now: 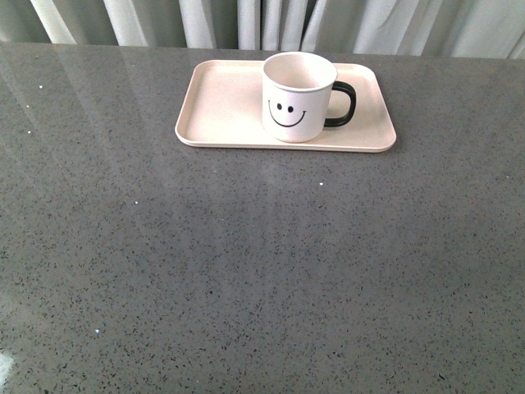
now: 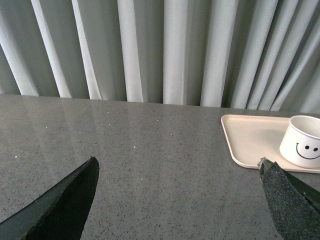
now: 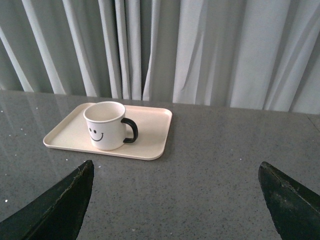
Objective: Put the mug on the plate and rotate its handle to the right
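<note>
1. One white mug point(image 1: 297, 97) with a smiley face stands upright on one pale pink plate point(image 1: 221, 103), right of the plate's middle.
2. Its one black handle point(image 1: 341, 105) points right.
3. The plate lies on a grey speckled table point(image 1: 246, 271) before pale curtains point(image 1: 246, 20).
4. Two grippers: left gripper point(image 2: 177, 175) and right gripper point(image 3: 175, 175) both spread wide, holding nothing, apart from the mug.

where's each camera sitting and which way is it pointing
Front view: on the robot's body, looking down across the grey table at the mug on the plate; no arm shows.
Left wrist view: faces the curtain; open left gripper fingertips show.
Right wrist view: faces the mug, handle visible; open right gripper fingertips show.
All share mug and plate.
</note>
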Available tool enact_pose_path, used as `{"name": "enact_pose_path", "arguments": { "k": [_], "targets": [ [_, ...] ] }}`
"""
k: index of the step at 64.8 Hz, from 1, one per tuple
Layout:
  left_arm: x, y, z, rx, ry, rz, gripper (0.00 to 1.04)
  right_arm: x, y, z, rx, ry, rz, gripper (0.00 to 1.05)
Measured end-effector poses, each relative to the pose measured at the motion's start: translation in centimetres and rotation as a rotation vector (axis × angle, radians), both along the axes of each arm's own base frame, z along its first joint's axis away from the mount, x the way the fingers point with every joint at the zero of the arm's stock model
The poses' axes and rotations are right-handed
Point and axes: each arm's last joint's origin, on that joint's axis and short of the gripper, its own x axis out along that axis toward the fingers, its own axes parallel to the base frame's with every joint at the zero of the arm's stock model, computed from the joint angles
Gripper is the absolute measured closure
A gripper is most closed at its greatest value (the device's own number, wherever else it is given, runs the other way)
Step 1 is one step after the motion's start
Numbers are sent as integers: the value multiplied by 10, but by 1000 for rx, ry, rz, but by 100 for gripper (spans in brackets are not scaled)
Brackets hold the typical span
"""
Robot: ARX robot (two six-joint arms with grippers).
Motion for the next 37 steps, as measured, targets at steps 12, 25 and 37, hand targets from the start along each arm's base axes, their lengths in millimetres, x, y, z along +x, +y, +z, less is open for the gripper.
{"name": "enact_pose_path", "arguments": {
  "k": [12,25,37],
  "targets": [
    [0,0,0,0,0,0,9,0,0,0,0,0,0,9],
    [0,0,0,0,0,0,9,0,0,0,0,0,0,9],
    [0,0,0,0,0,0,9,0,0,0,0,0,0,9]
  ]
}}
